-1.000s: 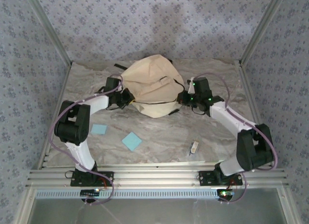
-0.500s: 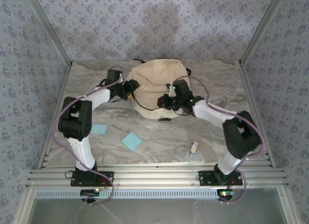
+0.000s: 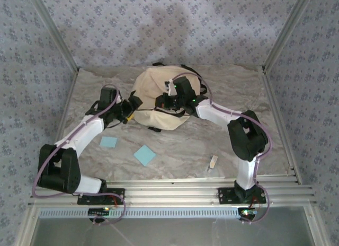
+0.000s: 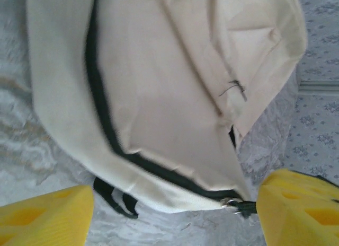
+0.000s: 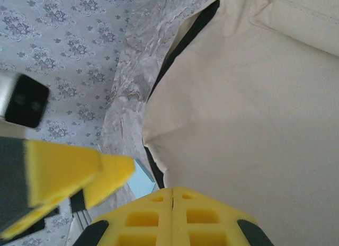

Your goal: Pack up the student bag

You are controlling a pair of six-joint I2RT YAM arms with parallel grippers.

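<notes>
The student bag (image 3: 159,111), a beige backpack with black trim, lies at the back middle of the marble table. My left gripper (image 3: 131,105) is at the bag's left edge. In the left wrist view it is open (image 4: 172,217), its yellow fingers (image 4: 45,217) wide apart before the bag's (image 4: 159,97) black zipper line and metal zipper pull (image 4: 233,204). My right gripper (image 3: 165,101) hangs over the top of the bag. Its fingers are shut (image 5: 172,195) above the beige fabric (image 5: 254,113), with nothing visible between them. A finger of the left gripper (image 5: 79,169) shows beside it.
Two light blue paper squares (image 3: 108,142) (image 3: 144,155) lie on the table in front of the bag. A small white item (image 3: 213,161) sits near the front right. A black strap loop (image 4: 114,199) pokes out from under the bag. Patterned walls enclose the table.
Both arms have swung left. The right gripper went from the bag's right side to over its top. The bag has shifted and bunched rounder, and the left elbow has moved out to the front left.
</notes>
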